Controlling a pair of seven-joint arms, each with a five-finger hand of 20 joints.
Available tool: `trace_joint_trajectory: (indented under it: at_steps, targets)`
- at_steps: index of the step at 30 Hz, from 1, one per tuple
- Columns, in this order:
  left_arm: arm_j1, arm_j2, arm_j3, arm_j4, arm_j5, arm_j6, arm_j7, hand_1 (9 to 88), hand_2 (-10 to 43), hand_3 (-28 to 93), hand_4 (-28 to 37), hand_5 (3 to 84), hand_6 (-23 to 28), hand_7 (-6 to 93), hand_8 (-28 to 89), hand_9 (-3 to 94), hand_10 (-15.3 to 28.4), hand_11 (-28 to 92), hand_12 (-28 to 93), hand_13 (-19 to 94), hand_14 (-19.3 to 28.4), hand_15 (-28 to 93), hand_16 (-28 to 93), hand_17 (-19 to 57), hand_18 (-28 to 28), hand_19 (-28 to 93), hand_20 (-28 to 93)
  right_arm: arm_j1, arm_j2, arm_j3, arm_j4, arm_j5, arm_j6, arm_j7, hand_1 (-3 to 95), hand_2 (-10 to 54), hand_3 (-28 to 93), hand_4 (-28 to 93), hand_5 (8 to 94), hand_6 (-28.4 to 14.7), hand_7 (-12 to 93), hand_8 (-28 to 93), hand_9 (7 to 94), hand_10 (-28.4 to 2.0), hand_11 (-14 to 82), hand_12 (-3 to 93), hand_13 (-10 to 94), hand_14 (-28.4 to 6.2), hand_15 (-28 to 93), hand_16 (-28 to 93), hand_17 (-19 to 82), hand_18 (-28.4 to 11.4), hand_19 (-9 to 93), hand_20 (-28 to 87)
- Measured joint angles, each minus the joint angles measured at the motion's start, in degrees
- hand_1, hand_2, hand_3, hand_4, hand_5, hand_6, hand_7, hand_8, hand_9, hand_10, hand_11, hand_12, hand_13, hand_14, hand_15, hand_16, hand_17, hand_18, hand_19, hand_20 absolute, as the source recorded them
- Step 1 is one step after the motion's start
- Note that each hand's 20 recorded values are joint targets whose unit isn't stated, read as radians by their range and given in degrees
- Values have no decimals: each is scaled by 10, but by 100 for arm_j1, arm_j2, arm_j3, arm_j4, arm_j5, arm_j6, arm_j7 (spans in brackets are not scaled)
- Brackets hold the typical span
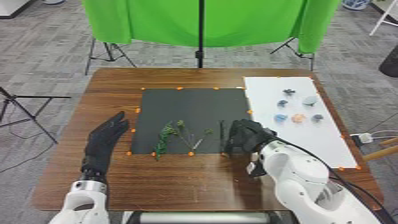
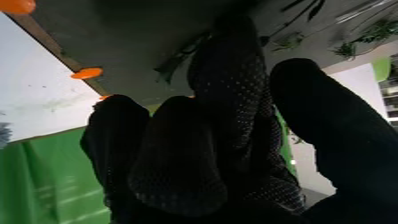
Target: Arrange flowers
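I have the right hand (image 1: 245, 134) low over the dark mat (image 1: 191, 105), at the edge nearest the sheet (image 1: 329, 150); its thumb and fingers are closed, and I read it as holding a dark stem. Another dark stem (image 1: 221, 134) lies just beside it, on the side toward the left hand (image 1: 105, 137); the greens (image 1: 165, 139) and the pale stem (image 1: 197, 144) are on the mat farther that way, between the two hands. The blooms (image 1: 298, 118) sit on the sheet, outward and farther ahead of the right hand; the left hand waits with fingers straight, beside the mat, holding nothing.

I judge the step in hand to be laying down the held dark stem beside the other; to do it well I'd line it up along the other stem, lower until the fingertips just brush the mat, then open slowly so the stem doesn't roll away; I'd spare the leaves, since they probably bend easily; I'd approach from the sheet side, keeping my knuckles off the greens, and check the release in the wrist view before I lift.
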Motion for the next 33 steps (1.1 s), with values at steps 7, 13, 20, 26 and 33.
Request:
trace_joint_trajectory:
  at_steps: [7,13,20,26,33]
  targets:
    - [-5,0,4,1,1,-3,0,248,-47,651,-178,455,49,66,-48,428,134,148,116,335,155,91,24,51,110,36,182,-48,14,165,-160,69,253,-324,284,-17,681,12,724,16,147,-80,910,-107,450,257,921,-32,677,338,661,-153,932,675]
    - [-5,-4,4,1,0,-3,4,248,-47,651,-178,455,50,65,-48,428,134,149,116,335,155,91,24,51,110,36,182,-28,92,360,-543,-39,822,-362,316,-37,642,-78,682,5,134,-81,872,-115,279,259,893,-31,633,343,624,-144,932,623]
    - [-5,-4,7,0,1,-2,5,249,-48,651,-179,454,50,64,-48,428,134,149,116,335,155,91,24,52,110,36,182,587,95,620,-104,-649,-117,308,360,-67,581,-98,660,3,119,-77,881,-125,227,236,901,-27,617,336,631,-132,932,589]
    - [-12,-2,15,1,2,-2,6,248,-49,653,-178,455,50,65,-48,428,134,149,116,334,155,91,24,52,109,35,182,1012,90,958,821,-671,-544,466,384,-94,578,-93,650,4,115,-78,881,-128,211,226,917,-20,598,337,646,-124,932,577]
    - [-12,-4,15,1,2,-2,11,249,-48,651,-179,455,50,65,-48,428,134,149,116,334,155,91,24,52,110,35,183,929,44,1119,1073,-726,-588,502,393,-95,577,-93,660,12,121,-82,884,-128,209,219,932,-15,589,338,657,-121,932,574]
